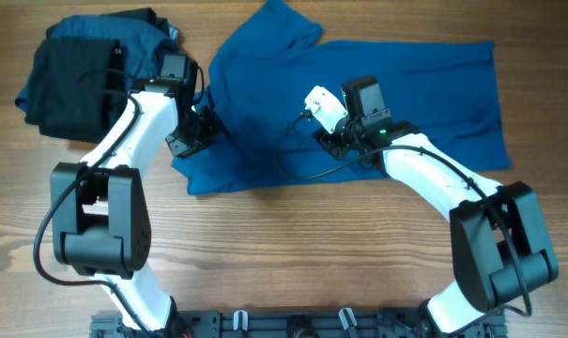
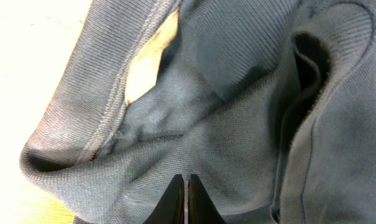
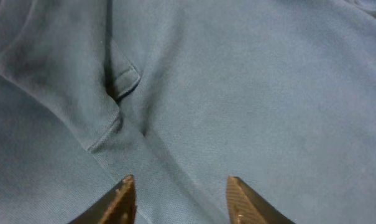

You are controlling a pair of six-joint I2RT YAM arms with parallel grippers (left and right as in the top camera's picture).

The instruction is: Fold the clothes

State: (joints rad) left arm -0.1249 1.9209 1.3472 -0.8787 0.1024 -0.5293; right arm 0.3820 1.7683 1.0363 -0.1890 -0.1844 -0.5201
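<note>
When looking down from overhead, can see the left gripper (image 1: 201, 131) down on the edge of the blue polo shirt (image 1: 406, 84), the right gripper (image 1: 327, 141) low over the shirt's middle, and a dark pile of clothes (image 1: 72, 75) close to the left gripper on the bench (image 1: 265, 253). Over to the left wrist: pressed together, tips against bunched, rumpled shirt cloth straight ahead. Now the right wrist: spread wide, poised over smooth blue cloth, with a folded seam (image 3: 116, 118) just ahead.
</note>
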